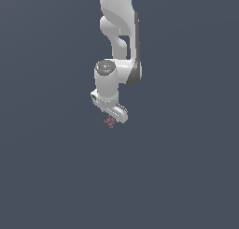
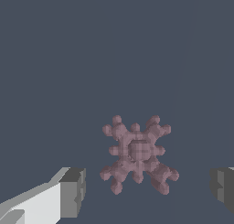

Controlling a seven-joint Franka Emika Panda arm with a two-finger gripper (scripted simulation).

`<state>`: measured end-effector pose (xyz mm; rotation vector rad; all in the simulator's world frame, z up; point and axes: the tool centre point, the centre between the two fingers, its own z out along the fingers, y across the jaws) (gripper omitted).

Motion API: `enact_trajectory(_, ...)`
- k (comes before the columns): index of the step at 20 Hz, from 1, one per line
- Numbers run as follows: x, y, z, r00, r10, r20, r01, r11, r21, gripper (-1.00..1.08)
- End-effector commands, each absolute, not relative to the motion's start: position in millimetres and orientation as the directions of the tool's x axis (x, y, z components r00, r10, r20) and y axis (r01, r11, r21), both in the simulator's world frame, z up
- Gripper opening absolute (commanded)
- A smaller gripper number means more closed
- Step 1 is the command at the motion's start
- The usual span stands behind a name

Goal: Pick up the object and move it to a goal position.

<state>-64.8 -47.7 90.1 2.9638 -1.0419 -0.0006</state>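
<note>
The object (image 2: 138,153) is a small dusty pink knobbly cluster with several short arms around a rounded core. In the wrist view it lies on the grey floor between my two fingertips, with clear gaps on both sides. My gripper (image 2: 148,191) is open, its grey pads (image 2: 73,192) apart from the object. In the exterior view the object (image 1: 110,123) shows as a tiny red speck just under the white gripper (image 1: 113,117), which points downward from the arm. I cannot tell from either view how far above the floor the fingertips are.
A plain dark grey floor (image 1: 186,176) fills both views. The white arm (image 1: 119,32) comes down from the top of the exterior view. No other objects or goal marker show.
</note>
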Motion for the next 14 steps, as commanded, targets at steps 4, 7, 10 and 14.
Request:
enact_trajectory(4,-64.9,-47.5,87.1,0.78,-0.626,0.0,-0.626,-0.78,0.0,1.0)
enact_trajectory(7,-65.4,-47.7,78.2,0.779,-0.627,0.0,-0.627,-0.779,0.0,1.0)
enact_trajectory(10,-66.0,-47.7,63.6,0.778,-0.628,0.0,-0.628,-0.778,0.0,1.0)
enact_trajectory(14,-66.3,-47.7,46.6,0.777,-0.629,0.0,-0.629,-0.777,0.0,1.0)
